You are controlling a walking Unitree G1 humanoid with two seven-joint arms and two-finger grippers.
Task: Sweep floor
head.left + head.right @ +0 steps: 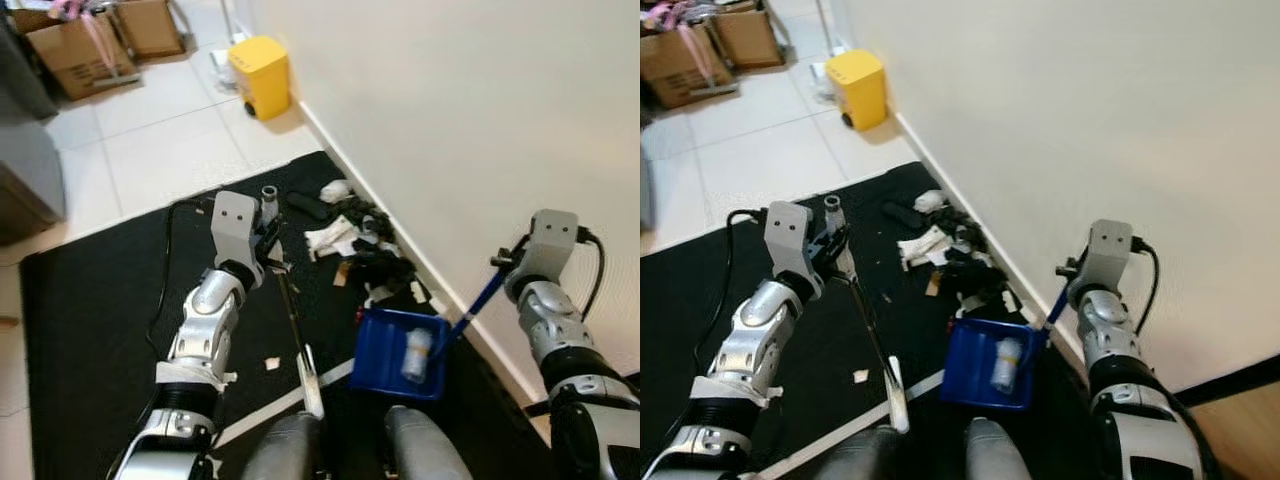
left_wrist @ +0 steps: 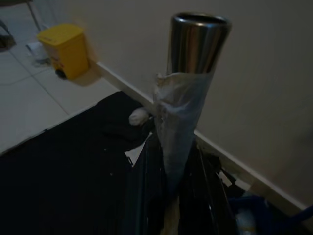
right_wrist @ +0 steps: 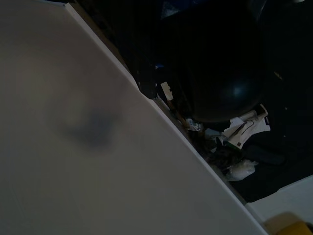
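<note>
Litter pile (image 1: 358,245) lies on the black mat (image 1: 90,310) along the white wall's (image 1: 480,120) baseboard, far of the blue dustpan (image 1: 400,352). We note a bottle-like piece in the pan. Left end effector (image 1: 268,232) clamps the broom handle (image 1: 293,325). Right end effector (image 1: 503,263) is closed on the dustpan's blue handle. Yellow bin (image 1: 260,75) far left, cardboard boxes (image 1: 80,50) beyond.

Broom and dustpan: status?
Left tool shut on the broom handle. Right tool holds the blue dustpan, one bottle already in it. Litter pile lies along the baseboard beyond the pan, unswept.
</note>
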